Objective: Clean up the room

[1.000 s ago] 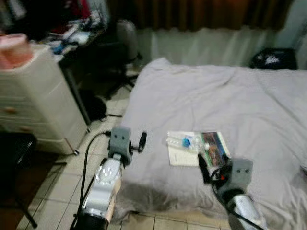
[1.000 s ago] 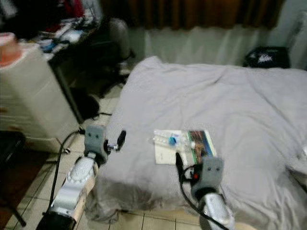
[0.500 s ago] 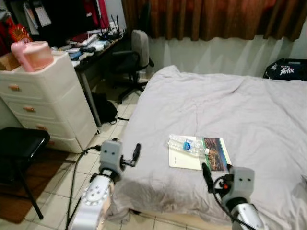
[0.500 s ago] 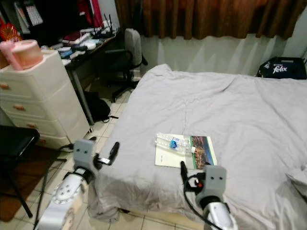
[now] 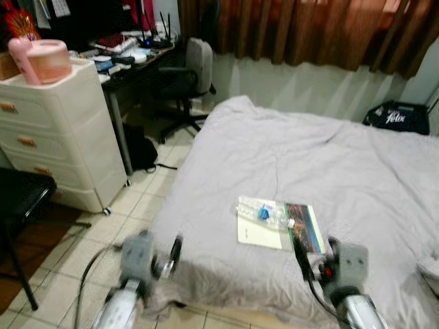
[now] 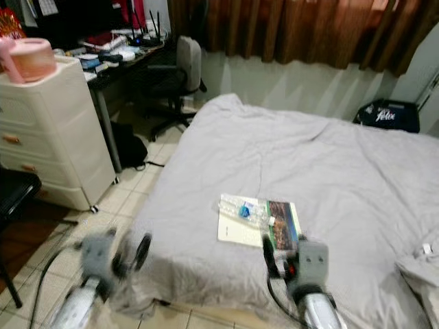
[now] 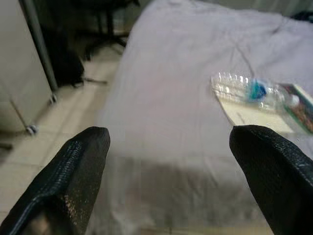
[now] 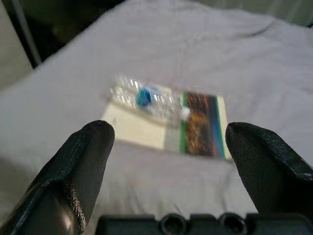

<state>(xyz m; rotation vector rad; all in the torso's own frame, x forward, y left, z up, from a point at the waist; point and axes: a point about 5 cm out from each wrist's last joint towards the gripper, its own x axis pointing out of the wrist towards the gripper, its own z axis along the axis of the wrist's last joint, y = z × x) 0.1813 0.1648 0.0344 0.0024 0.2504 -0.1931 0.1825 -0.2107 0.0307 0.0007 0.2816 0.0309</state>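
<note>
Approach step: both arms hang at the bed's [image 5: 288,157] near edge, left gripper [image 7: 166,161] and right gripper [image 8: 166,161] with jaws wide and empty. A plastic bottle [image 5: 266,212] lies on a book [image 5: 278,226] at the right gripper's twelve o'clock; next likely needs a reach forward.

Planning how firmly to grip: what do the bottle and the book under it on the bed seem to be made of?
The bottle looks like thin clear plastic, glossy and ribbed, with a blue label; probably crushable. The book looks like paper with a smooth printed cover, part cream and part coloured picture. It lies flat on the bed, whose grey cover looks like soft, wrinkled matte fabric.
</note>
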